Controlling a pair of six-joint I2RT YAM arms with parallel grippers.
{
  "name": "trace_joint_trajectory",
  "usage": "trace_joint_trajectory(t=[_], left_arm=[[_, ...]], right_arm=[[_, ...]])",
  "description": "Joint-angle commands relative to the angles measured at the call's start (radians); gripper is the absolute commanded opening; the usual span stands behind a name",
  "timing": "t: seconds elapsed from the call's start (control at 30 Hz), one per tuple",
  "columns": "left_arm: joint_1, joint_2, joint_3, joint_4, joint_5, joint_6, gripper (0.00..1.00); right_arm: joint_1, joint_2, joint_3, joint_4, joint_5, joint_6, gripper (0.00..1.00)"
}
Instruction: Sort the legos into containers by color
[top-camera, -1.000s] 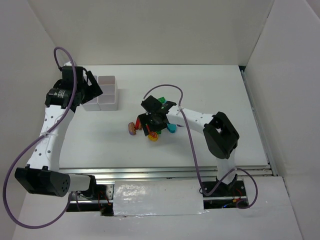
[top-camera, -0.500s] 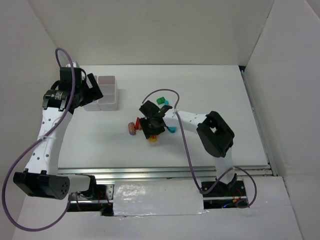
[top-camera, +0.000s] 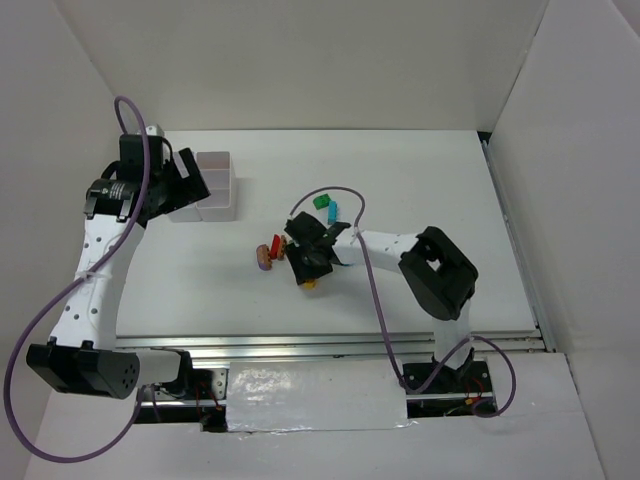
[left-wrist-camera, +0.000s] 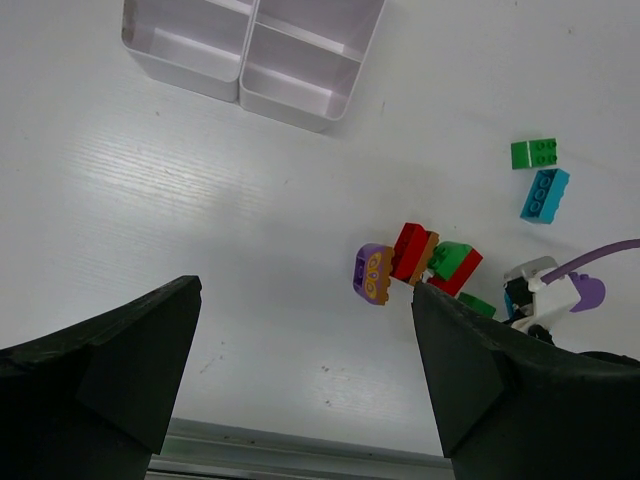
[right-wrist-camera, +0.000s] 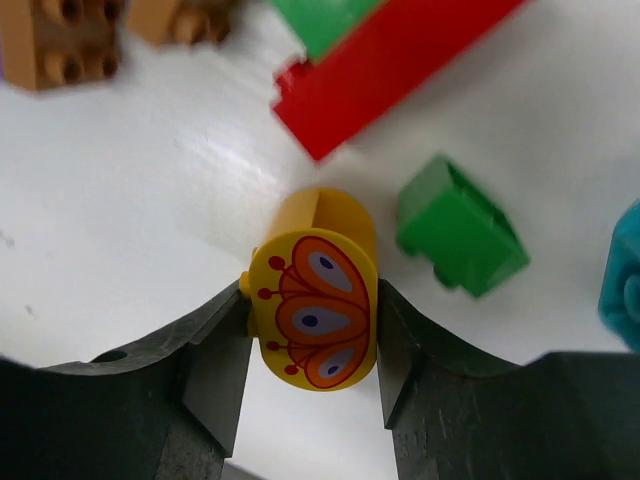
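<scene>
My right gripper (right-wrist-camera: 313, 345) is shut on a yellow oval lego (right-wrist-camera: 315, 305) with an orange butterfly print, low over the table; it shows in the top view (top-camera: 308, 268) in the cluster. Round it lie a red brick (right-wrist-camera: 390, 70), a green piece (right-wrist-camera: 460, 235), a brown brick (right-wrist-camera: 60, 45) and a teal piece (right-wrist-camera: 622, 275). My left gripper (left-wrist-camera: 305, 330) is open and empty, held high beside the white divided tray (top-camera: 232, 190). The left wrist view shows the tray (left-wrist-camera: 240, 90), whose visible compartments look empty, a purple-brown oval (left-wrist-camera: 373, 274), a green brick (left-wrist-camera: 534, 153) and a teal brick (left-wrist-camera: 544, 194).
White walls enclose the table on three sides. A metal rail (top-camera: 330, 345) runs along the near edge. The right arm's purple cable (top-camera: 375, 290) loops over the table beside the cluster.
My right gripper has shifted a little toward the near side over the cluster, uncovering the green and teal bricks behind it. The left arm has hardly moved.
</scene>
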Motion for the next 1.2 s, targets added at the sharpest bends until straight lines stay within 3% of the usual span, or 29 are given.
trace_joint_trajectory(t=[0.0,0.07,0.1,0.23,0.3,0.47,0.93,1.17], left_arm=[[0.006,0.002,0.052,-0.001,0.076,0.027,1.0],[0.006,0.016,0.09,-0.01,0.145,0.031,1.0],[0.006,0.031,0.098,-0.011,0.245,0.028,0.99],[-0.012,0.05,0.08,0.05,0.47,-0.035,0.99],[-0.07,0.059,0.058,0.108,0.533,-0.101,1.0],[-0.224,0.126,0.091,0.18,0.613,-0.223,0.99],[-0.299,0.146,0.028,0.265,0.717,-0.384,0.95],[-0.362,0.168,0.038,0.292,0.75,-0.406,0.91]], right_arm=[[0.015,-0.142,-0.06,0.075,-0.071,0.019,0.17],[0.015,-0.261,-0.112,0.114,-0.139,0.026,0.17],[0.015,-0.341,-0.134,0.121,-0.161,0.036,0.17],[0.015,-0.481,-0.114,0.097,-0.171,0.065,0.13],[0.014,-0.53,-0.076,0.051,-0.146,0.075,0.04],[0.014,-0.598,-0.014,-0.019,-0.132,0.074,0.0],[0.012,-0.774,-0.103,0.104,-0.062,0.074,0.0],[0.009,-0.719,-0.059,0.092,-0.04,0.045,0.0]])
